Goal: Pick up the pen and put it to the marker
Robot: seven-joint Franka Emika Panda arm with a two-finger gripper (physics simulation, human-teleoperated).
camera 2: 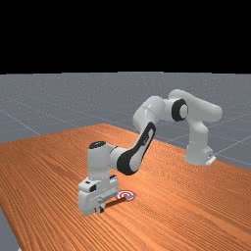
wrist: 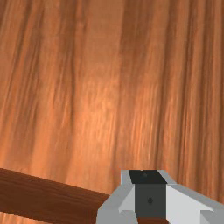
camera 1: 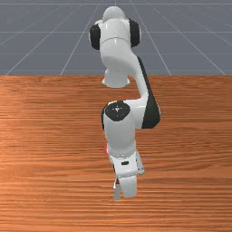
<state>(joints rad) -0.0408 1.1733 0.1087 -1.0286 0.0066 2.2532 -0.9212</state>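
In the far view my gripper [camera 2: 99, 210] is low over the table, beside a dark brown pen [camera 2: 115, 201]. From there the pen stretches toward the arm's base, its grey end over the marker, a target of red and white rings [camera 2: 122, 194]. A red sliver of the marker [camera 1: 106, 149] peeks out beside the arm in the front view. The wrist view has the pen [wrist: 43, 194] as a broad dark band running up to my gripper [wrist: 150, 205], which covers part of it. Whether the pen touches the table, I cannot tell.
The wooden table [camera 1: 50, 181] spreads around the hand. Its near edge runs down the far view's left. My arm's base [camera 2: 198, 152] stands at the far view's right.
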